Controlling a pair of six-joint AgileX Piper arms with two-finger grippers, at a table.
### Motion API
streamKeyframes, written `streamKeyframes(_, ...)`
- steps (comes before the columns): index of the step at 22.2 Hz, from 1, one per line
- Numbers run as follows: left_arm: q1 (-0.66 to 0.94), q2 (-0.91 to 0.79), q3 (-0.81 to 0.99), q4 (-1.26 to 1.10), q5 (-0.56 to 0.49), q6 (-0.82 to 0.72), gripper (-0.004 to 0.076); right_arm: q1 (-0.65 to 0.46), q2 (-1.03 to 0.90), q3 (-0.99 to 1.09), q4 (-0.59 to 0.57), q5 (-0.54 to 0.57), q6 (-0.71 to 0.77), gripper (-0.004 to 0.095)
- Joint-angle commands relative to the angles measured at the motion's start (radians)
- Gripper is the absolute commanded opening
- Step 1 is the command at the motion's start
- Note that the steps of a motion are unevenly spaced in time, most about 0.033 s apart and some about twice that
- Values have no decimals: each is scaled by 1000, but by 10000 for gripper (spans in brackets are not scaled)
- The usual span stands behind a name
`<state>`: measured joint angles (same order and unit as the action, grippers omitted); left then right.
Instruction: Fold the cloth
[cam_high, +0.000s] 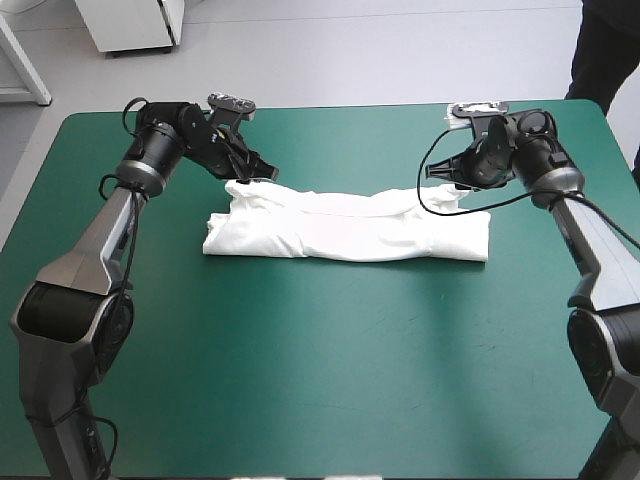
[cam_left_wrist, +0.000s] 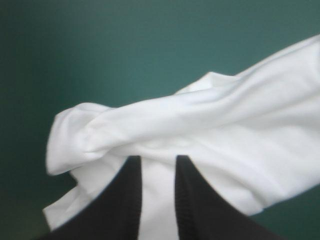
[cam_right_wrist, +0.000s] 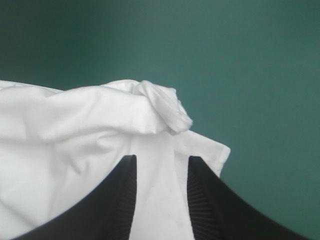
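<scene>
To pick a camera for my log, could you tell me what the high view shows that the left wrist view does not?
Only the high view: the whole T-shirt as a folded band on the teal-green table, the right gripper at its right end. Only the left wrist view: cloth below the left gripper's empty fingers. Both: that gripper at the T-shirt's bunched far corner.
</scene>
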<state>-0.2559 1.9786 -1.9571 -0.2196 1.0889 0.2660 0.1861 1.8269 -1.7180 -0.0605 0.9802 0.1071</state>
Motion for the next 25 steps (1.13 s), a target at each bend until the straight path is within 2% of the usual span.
streamKeyframes(1,-25,-61,-31,-114,-7,113,-1,-6,-71,-31,-38,3,4,322)
streamKeyframes(9,-159,-38,-31,-171,-62,136,-9,-6,-98,-31,-38,29,15,322)
streamKeyframes(17,-280,110,-31,-170,-85,131,-9,-10,-139,-28,-33,34,16,322)
streamKeyframes(25,-280,210,-31,-160,-124,120,-9,-192,-143,-22,224,35,-47,322)
